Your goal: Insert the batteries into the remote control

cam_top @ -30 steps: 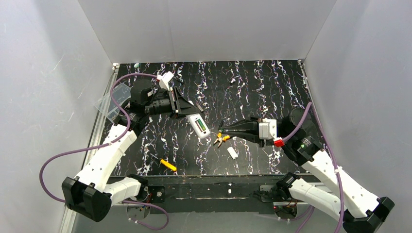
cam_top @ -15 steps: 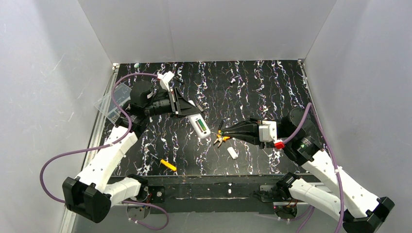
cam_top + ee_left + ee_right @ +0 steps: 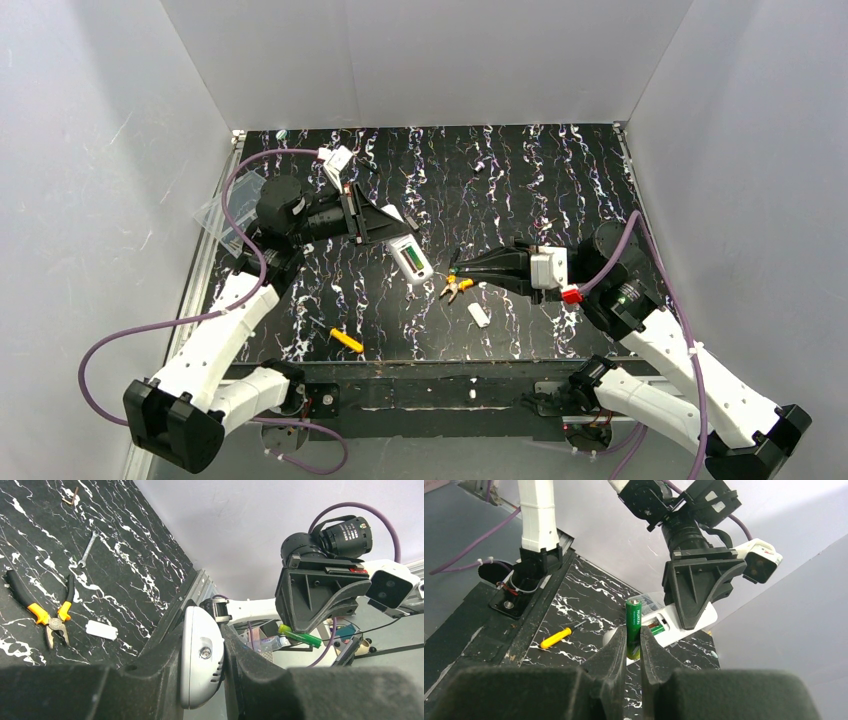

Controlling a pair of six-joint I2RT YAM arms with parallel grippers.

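My left gripper (image 3: 395, 228) is shut on the white remote control (image 3: 410, 258), holding it tilted above the table with its open battery bay facing up. In the left wrist view the remote control (image 3: 201, 662) is clamped by its rounded end between the fingers. One green battery (image 3: 656, 628) lies in the bay of the remote control (image 3: 686, 622). My right gripper (image 3: 634, 632) is shut on a second green battery (image 3: 633, 622), held upright just short of the remote. From above, the right gripper (image 3: 458, 267) sits a little right of the remote's lower end.
Yellow-handled pliers (image 3: 453, 288) and a small white cover piece (image 3: 480, 315) lie on the black marbled table under the right gripper. A yellow screwdriver (image 3: 346, 340) lies near the front edge. A clear plastic box (image 3: 228, 207) sits at the left edge. A small wrench (image 3: 88, 548) lies farther back.
My left arm's wrist has swung a little to the front and to the left, with the remote still held at nearly the same spot. The right gripper with its battery has barely moved.
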